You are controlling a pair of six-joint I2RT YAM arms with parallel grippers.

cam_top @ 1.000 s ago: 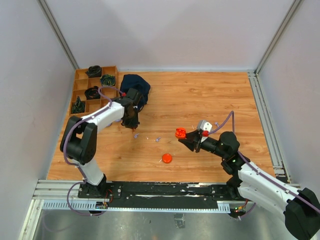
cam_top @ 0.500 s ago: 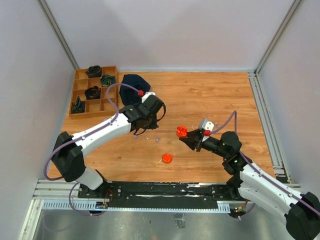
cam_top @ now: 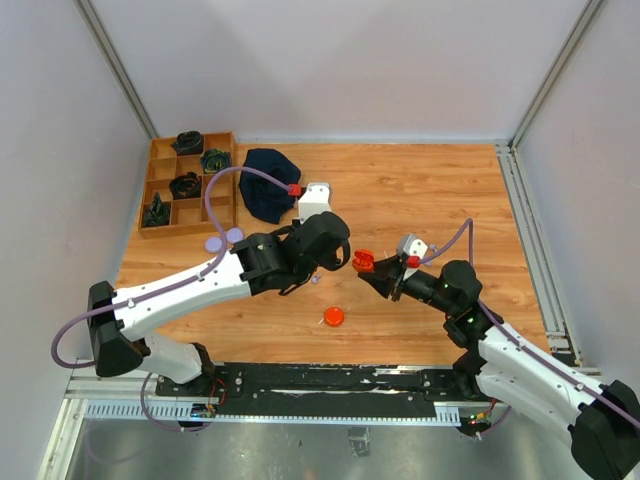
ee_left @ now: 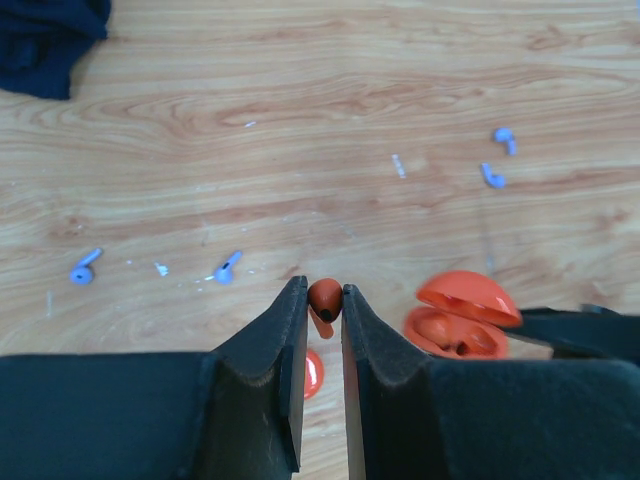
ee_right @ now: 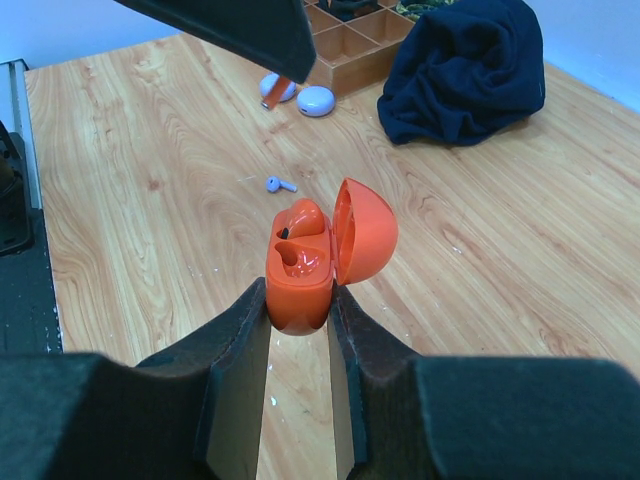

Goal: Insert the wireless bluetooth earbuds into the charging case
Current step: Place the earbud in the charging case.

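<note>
Your left gripper (ee_left: 322,312) was pinched shut on the tiny glossy orange-red plastic earbud (ee_left: 325,296), near the open orange clamshell charging case (ee_right: 300,265) that your right gripper (ee_right: 298,300) clamped by its lower shell. Bud looked v. light, hard & slick: grip the rounded body gently or it'd likely squirt out. Pale lavender buds (ee_left: 228,268) lay loose on the wood-grain table (ee_left: 300,120).

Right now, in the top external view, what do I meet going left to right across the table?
wooden tray → dark blue cloth → orange disc → open orange case
</note>
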